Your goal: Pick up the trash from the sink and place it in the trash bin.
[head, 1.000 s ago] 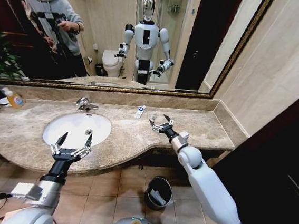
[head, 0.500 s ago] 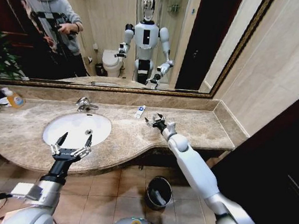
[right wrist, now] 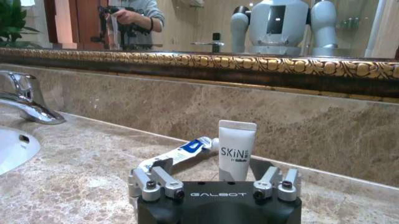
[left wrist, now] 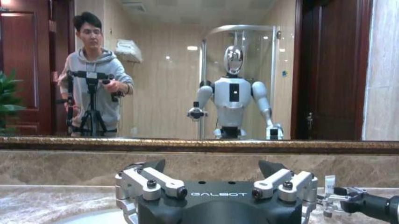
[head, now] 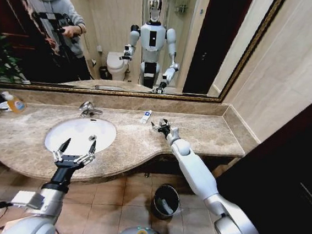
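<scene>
Two pieces of trash lie on the counter by the back wall. A white tube marked SKIN stands upright, and a white-blue tube lies flat beside it. In the head view they appear apart, the upright one at my right gripper's fingers. My right gripper is open, just short of the upright tube. The left gripper hangs open over the front rim of the white sink. The black trash bin stands on the floor below the counter edge.
A chrome faucet stands behind the basin. An orange-liquid bottle sits at the counter's far left. The mirror and low backsplash close off the back, and a wall closes off the right end. Something white lies inside the bin.
My right arm has stretched forward and to the left across the counter, bringing its gripper close to the tubes. The left arm has not moved.
</scene>
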You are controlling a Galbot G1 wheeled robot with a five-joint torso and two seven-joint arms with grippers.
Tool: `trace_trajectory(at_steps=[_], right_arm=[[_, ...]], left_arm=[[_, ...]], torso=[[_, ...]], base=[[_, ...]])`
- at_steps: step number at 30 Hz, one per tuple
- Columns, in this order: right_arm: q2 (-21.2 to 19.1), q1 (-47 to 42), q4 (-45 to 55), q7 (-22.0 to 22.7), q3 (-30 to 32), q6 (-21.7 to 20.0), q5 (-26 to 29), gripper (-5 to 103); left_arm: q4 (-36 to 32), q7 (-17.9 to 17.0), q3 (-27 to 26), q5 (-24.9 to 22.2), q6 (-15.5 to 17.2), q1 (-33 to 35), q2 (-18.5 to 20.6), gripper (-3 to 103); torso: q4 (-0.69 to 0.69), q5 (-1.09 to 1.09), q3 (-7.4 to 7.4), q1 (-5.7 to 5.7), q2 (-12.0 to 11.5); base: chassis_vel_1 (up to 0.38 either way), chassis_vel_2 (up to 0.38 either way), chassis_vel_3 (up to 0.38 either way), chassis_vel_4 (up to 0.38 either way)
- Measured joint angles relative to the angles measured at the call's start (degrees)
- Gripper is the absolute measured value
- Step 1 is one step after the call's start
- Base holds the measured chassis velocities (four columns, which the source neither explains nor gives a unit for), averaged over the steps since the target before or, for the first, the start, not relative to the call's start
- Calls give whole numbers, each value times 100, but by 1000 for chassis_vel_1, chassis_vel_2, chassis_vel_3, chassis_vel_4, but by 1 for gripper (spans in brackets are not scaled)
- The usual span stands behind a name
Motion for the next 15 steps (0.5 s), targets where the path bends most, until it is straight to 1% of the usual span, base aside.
trace_trajectory(at_steps=[2,3,7,8,10,11,13,14,15], right_arm=[[3,-3,-2,0,1,7,-1,84],[5,-9,-2,3,3,10,-2,76],[-2,-28,3,7,13,4,-1,76],[-17,-34,12,6,17,-2,0,63],[-33,-39,20,5,21,-5,3,63],[-50,-44,27,2,26,-6,6,55],[-63,-50,34,1,29,-8,13,55],[-74,-56,40,-2,29,-10,20,47],[-98,-71,62,-24,28,-11,27,47]], left_arm=[[0,0,0,0,0,0,0,100],[0,0,0,0,0,0,0,100],[0,0,0,0,0,0,0,100],[0,0,0,0,0,0,0,100],[0,0,0,0,0,0,0,100],[0,0,0,0,0,0,0,100],[0,0,0,0,0,0,0,100],[0,0,0,0,0,0,0,100],[0,0,0,0,0,0,0,100]], torso=[[0,0,0,0,0],[0,0,0,0,1],[0,0,0,0,1],[0,0,0,0,1],[0,0,0,0,1],[0,0,0,0,1],[0,0,0,0,1],[0,0,0,0,1],[0,1,0,0,1]], base=[[0,0,0,0],[0,0,0,0],[0,0,0,0],[0,0,0,0],[0,0,0,0],[0,0,0,0],[0,0,0,0],[0,0,0,0],[0,0,0,0]])
